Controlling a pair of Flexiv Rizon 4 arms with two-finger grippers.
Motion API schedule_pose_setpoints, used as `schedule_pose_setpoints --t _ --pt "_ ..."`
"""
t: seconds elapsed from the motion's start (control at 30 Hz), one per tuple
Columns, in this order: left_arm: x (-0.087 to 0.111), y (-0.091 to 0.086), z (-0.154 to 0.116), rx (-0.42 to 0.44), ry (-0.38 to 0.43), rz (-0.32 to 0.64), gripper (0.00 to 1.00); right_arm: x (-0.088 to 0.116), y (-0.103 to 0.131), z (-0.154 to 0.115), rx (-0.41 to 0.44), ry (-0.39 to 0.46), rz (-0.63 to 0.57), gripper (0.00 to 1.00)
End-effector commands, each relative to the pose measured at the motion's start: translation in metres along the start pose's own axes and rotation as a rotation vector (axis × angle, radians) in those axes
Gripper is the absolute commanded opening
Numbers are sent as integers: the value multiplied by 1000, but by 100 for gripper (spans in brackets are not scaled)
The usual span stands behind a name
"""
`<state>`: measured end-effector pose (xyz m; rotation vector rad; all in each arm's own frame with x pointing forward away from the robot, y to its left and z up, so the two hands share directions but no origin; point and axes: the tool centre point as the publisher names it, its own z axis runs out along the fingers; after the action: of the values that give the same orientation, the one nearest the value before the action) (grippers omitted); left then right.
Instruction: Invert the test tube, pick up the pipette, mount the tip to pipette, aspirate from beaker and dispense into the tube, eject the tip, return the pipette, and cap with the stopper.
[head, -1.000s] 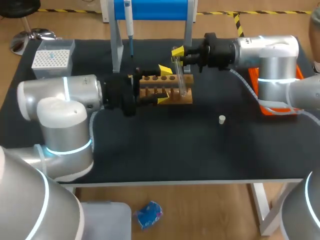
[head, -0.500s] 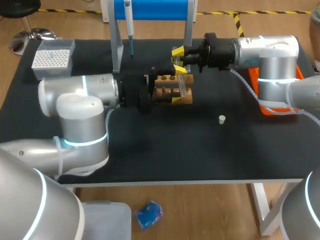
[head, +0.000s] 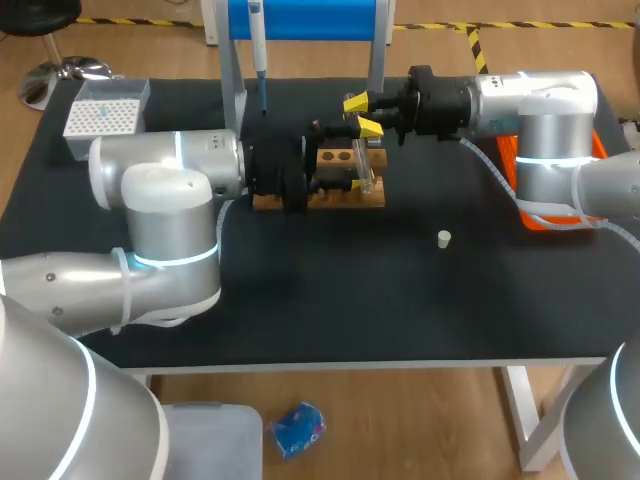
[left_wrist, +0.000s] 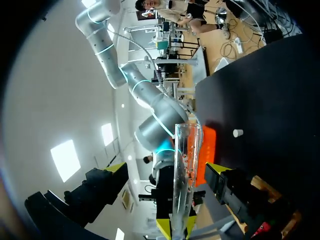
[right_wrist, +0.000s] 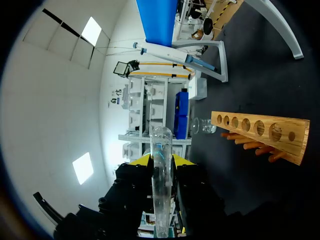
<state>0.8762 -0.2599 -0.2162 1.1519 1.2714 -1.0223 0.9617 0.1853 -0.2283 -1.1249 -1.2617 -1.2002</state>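
Observation:
My right gripper (head: 356, 108) is shut on a clear glass test tube (head: 364, 175), which slants down over the wooden rack (head: 335, 195). In the right wrist view the tube (right_wrist: 162, 150) stands out between the yellow fingertips (right_wrist: 144, 159). My left gripper (head: 362, 155) is open, a finger on each side of the tube without touching it; in its own view the tube (left_wrist: 184, 170) rises between the spread fingers (left_wrist: 100, 187). The pipette (head: 258, 45) hangs on the blue stand. A small white stopper (head: 444, 238) lies on the mat to the right.
A grey tip box (head: 104, 115) sits at the back left corner. An orange tray (head: 560, 218) is under my right arm. A glass beaker (right_wrist: 200, 126) stands left of the rack (right_wrist: 260, 131). The stand's metal legs (head: 232, 100) flank the rack.
My left arm has swung right along the rack until its open fingers straddle the tube. The right arm and the tube have stayed put.

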Motion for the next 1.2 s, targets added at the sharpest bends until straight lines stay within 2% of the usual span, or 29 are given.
schedule_pose_setpoints --t 0.03,0.3,0.33,0.37,0.4,0.43,0.47,0.93,0.97,1.0,1.2 --pt "3 1 2 -8 -16 3 100 1 -1 0 -3 -3 -1 0" --pt "8 1 2 -15 -8 -20 100 1 -1 0 -3 -3 -1 0" --pt "8 1 2 -9 -4 -18 85 1 -1 0 -3 -3 -1 0" --pt "8 0 2 -10 -1 -18 30 1 -1 0 -3 -3 -1 0" --pt "8 0 2 -10 0 -19 15 1 -1 0 -3 -3 -1 0" --pt "8 0 2 -10 0 -20 12 1 -1 0 -3 -3 -1 0" --pt "8 -1 2 -9 0 -19 0 1 -1 0 -3 -3 -1 0" --pt "8 -1 2 7 13 -31 0 1 -1 0 -3 -3 -1 0" --pt "8 -1 2 11 12 -31 0 1 -1 0 -3 -3 -1 45" --pt "8 -1 2 11 12 -31 0 1 -1 0 -3 -3 -1 100" --pt "8 -1 2 11 12 -31 0 1 -1 0 -3 -3 -1 100"
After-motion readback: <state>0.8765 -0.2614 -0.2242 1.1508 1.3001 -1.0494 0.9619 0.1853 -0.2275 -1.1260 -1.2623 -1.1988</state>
